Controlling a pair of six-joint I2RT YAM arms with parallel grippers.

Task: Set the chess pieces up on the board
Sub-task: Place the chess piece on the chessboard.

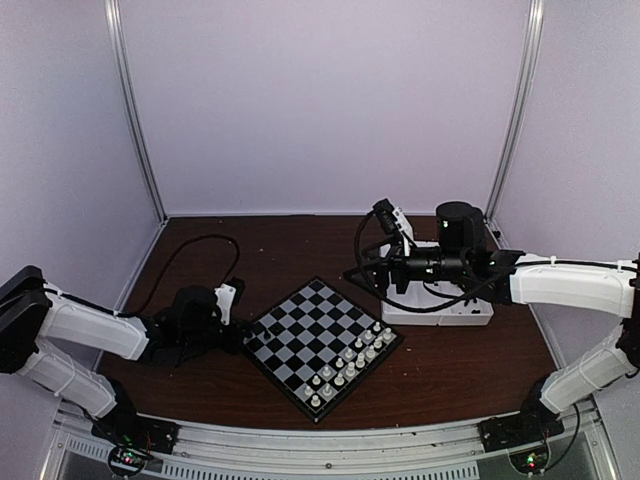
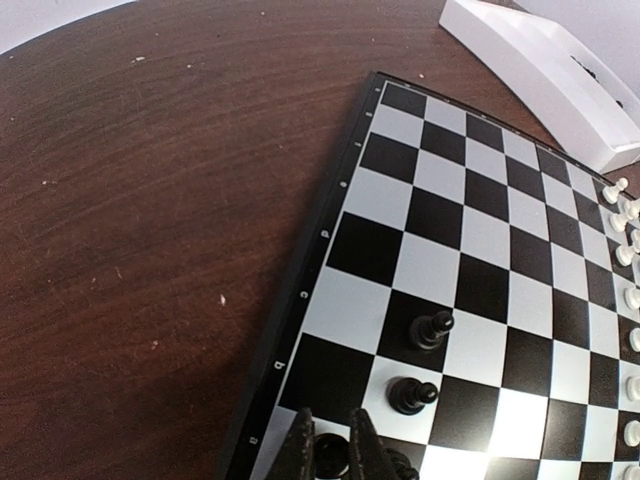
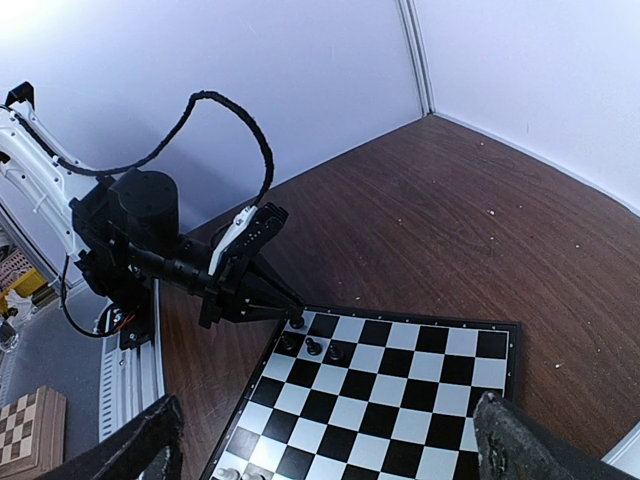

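My left gripper (image 2: 332,447) is shut on a small black chess piece (image 2: 332,458) over the corner square of the board (image 2: 470,240), by the frame's letter marks. Three more black chess pieces stand close by: one (image 2: 430,328), one (image 2: 410,393) and one (image 2: 401,466) half cut off by the view's lower edge. The right wrist view shows that same corner, with the left gripper (image 3: 292,314) and the held piece (image 3: 297,323). My right gripper (image 3: 328,412) hangs high above the board (image 3: 400,390), wide open with nothing in it. Seen from above, it (image 1: 362,262) is near the board's far corner.
Several white chessmen (image 1: 350,365) line the board's (image 1: 300,330) right side; some show in the left wrist view (image 2: 620,215). A white compartment tray (image 1: 440,312) lies right of the board, under the right arm. Brown tabletop (image 2: 150,200) surrounds the board, with walls behind.
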